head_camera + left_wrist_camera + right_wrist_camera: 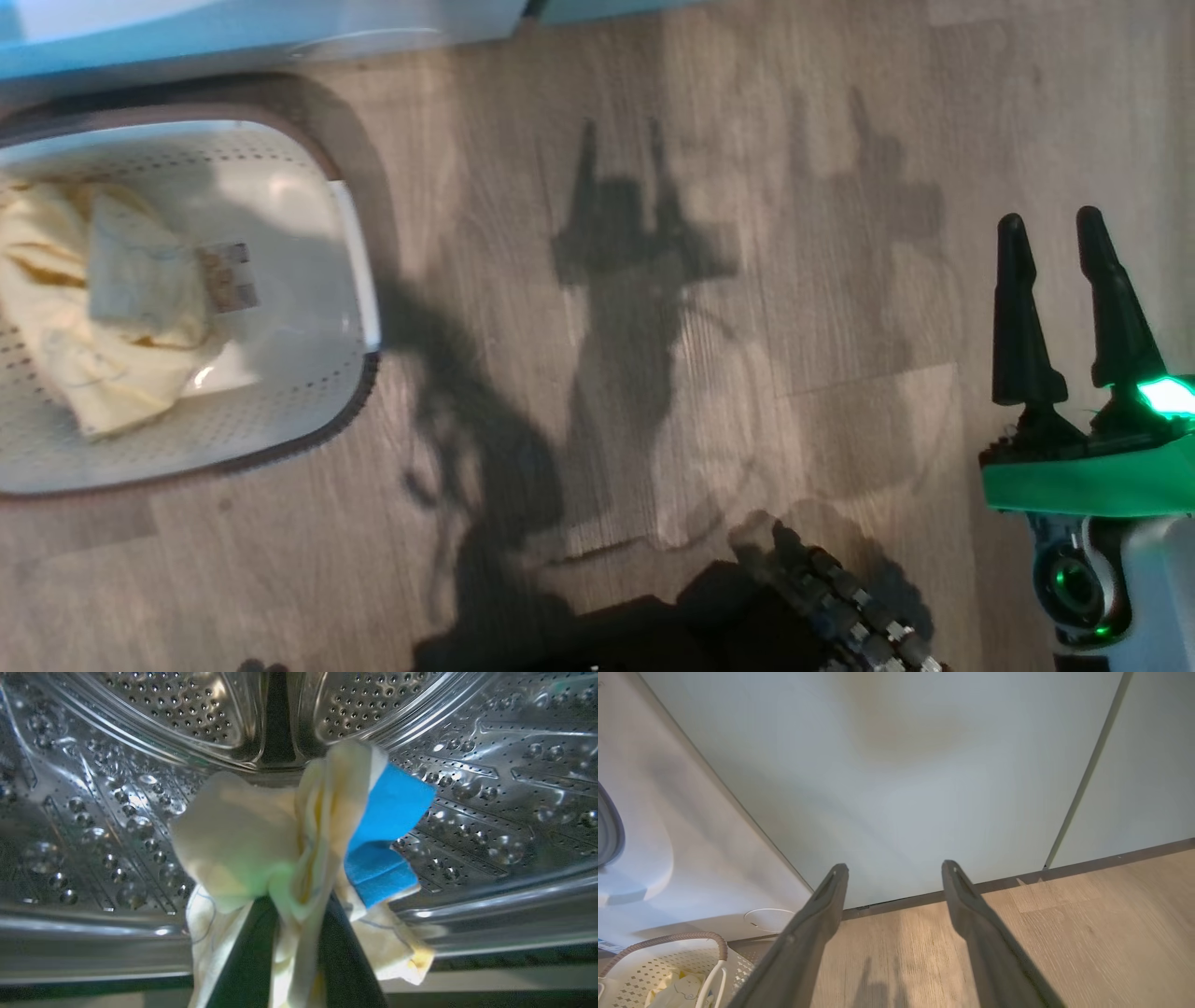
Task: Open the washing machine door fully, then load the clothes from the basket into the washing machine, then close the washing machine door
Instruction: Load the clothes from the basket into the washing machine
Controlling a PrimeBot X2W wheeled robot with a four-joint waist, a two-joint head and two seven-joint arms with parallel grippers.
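Half done with loading at best, judging by what lies where. Gripping one pale yellow garment (243, 835) with a bright blue patch in left tool (299, 900), fingers pinched shut on the bunched fabric, folds spilling out either side and over the tips. Already inside the washing machine (668, 826), within its steel drum (117, 812): perforated wall all round, back of drum straight ahead, lower lip of the mouth just below the hanging cloth. To do the drop well: reach a touch deeper so no corner drapes over the lip, spread the fingers fully, wait for the fabric to slide clear, then back out straight along the entry line. Likely to snag if pulled away sideways, soft cloth clinging to the pads. Check for a trailing hem across the lip before closing up. Right tool (1048, 229) spread wide, holding nothing, hovering over the wooden floor (747, 392), facing a pale cabinet panel (901, 788), well apart from the work. More clothes (84, 308) crumpled in the basket (280, 411), on the floor close by the foot of the washing machine, so at least one more trip needed.
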